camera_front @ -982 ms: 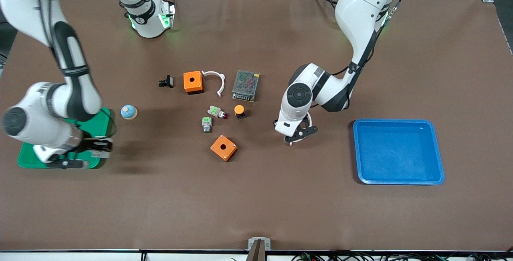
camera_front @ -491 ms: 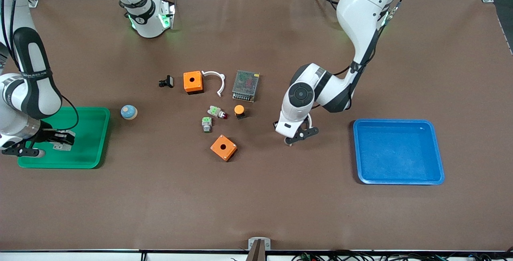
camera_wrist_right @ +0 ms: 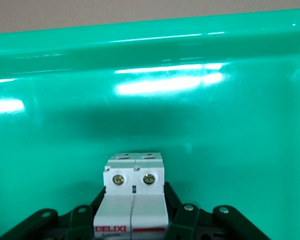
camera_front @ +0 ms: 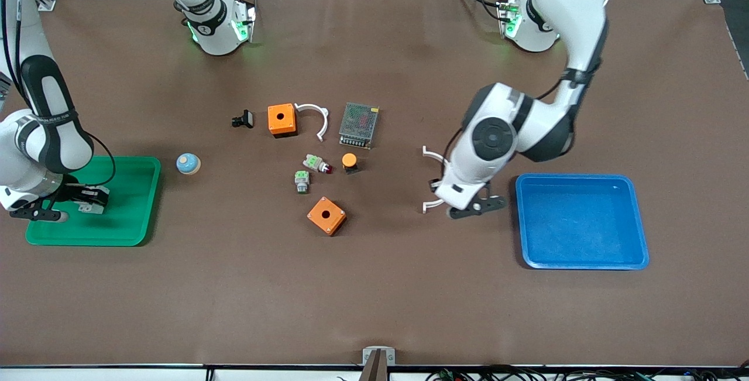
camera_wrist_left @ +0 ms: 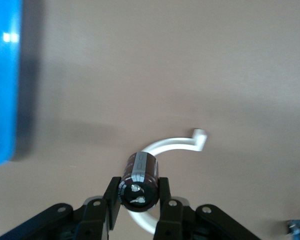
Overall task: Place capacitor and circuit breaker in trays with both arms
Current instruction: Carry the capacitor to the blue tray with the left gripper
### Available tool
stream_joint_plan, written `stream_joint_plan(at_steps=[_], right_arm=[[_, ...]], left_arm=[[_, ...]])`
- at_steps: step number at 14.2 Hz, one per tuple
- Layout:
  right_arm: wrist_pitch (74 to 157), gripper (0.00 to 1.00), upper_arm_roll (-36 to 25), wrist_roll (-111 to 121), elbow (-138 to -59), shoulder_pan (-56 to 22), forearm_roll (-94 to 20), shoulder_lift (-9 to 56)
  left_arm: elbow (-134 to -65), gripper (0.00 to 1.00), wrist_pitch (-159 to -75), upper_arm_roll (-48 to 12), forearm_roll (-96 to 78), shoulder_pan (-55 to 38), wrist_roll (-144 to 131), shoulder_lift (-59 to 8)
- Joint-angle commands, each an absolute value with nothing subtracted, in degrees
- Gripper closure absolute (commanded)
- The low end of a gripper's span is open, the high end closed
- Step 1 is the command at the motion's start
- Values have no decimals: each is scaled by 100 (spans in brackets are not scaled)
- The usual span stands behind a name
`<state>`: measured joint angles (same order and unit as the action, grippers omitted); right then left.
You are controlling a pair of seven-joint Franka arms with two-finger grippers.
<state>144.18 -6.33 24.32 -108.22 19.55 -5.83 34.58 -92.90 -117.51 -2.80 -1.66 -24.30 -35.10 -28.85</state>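
Note:
My left gripper (camera_front: 471, 209) is shut on the capacitor (camera_wrist_left: 142, 169), a small dark cylinder with a pale stripe, and holds it over the mat between a white curved clip (camera_front: 430, 153) and the blue tray (camera_front: 582, 263). In the left wrist view the gripper (camera_wrist_left: 139, 189) pinches its end, with the clip (camera_wrist_left: 170, 145) below. My right gripper (camera_front: 79, 201) is shut on the white circuit breaker (camera_wrist_right: 134, 207) low over the green tray (camera_front: 126, 234). The right wrist view shows the gripper (camera_wrist_right: 134, 196) and the tray floor (camera_wrist_right: 215, 125).
Mid-table lie two orange boxes (camera_front: 281, 119) (camera_front: 326, 215), a mesh power supply (camera_front: 358, 124), two grey-green push-buttons (camera_front: 302, 181), an orange-capped button (camera_front: 349, 162), a black clip (camera_front: 243, 119), a second white clip (camera_front: 316, 117) and a blue-capped knob (camera_front: 188, 163).
My left arm has swung toward the blue tray with the capacitor, uncovering the white clip on the mat. My right gripper moved across the green tray with the circuit breaker.

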Motion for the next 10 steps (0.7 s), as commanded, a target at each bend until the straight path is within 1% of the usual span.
stream_joint_plan(at_steps=[1, 3, 4, 5, 6, 9, 10], right_arm=[[14423, 99, -527, 2592, -10811, 2030, -527, 3445], [14414, 98, -527, 2637, -10819, 2013, -527, 3445], [14414, 95, -527, 2645, -10811, 2013, -527, 3445], [14414, 67, -527, 2663, -10802, 2021, -527, 3445], [14414, 1, -527, 2672, -10802, 2030, -527, 3445], [14327, 0, -527, 2654, -10609, 2004, -527, 3428], [14178, 0, -519, 2646, -10539, 1978, -527, 3402]], left_arm=[[-9387, 85, -11235, -308, -203, -1866, -2596, -2655], [-9387, 86, -10996, -299, -89, -1408, -1937, -2576], [-9387, 87, -10986, -308, 17, -1137, -1655, -2575], [-9387, 87, -10986, -299, 105, -951, -1461, -2601], [-9387, 88, -11004, -299, 236, -767, -1259, -2636], [-9378, 88, -11144, -308, 509, -283, -924, -2768], [-9378, 88, -11284, -308, 518, -159, -853, -2838]])
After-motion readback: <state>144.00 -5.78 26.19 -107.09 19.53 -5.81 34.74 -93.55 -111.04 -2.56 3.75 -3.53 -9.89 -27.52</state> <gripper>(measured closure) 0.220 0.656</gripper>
